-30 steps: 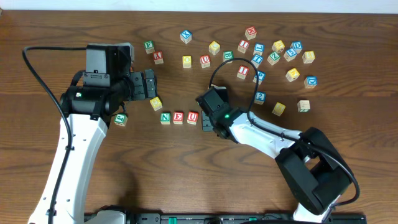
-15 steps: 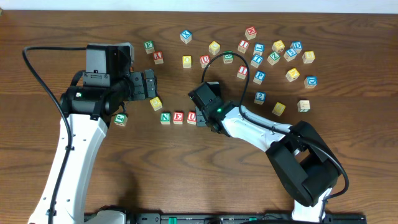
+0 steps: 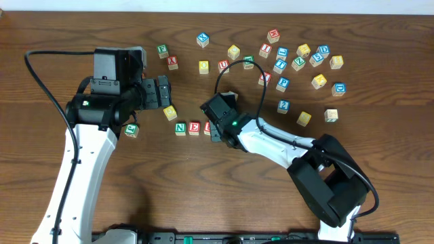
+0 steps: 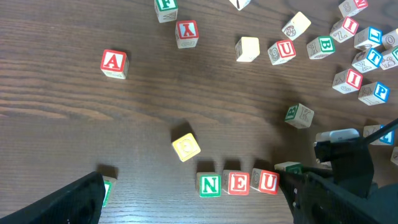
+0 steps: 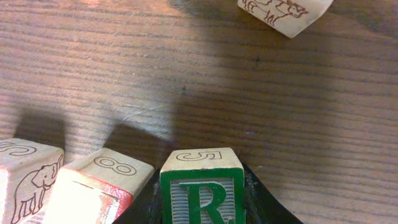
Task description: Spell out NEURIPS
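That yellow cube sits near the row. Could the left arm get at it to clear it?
Probably yes: the left gripper is open, and the yellow cube lies close by, clear of the N cube, with nothing between.

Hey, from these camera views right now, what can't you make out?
Overhead: the R cube is hidden beneath the right pincer, which also covers part of the U cube.
Right wrist: the cube marked 8 has a washed-out front, letter unreadable, cut by the bottom edge.
Right wrist: the animal-picture cube is cut by the top edge.
Left wrist: the right pincer hides the R cube's letter.
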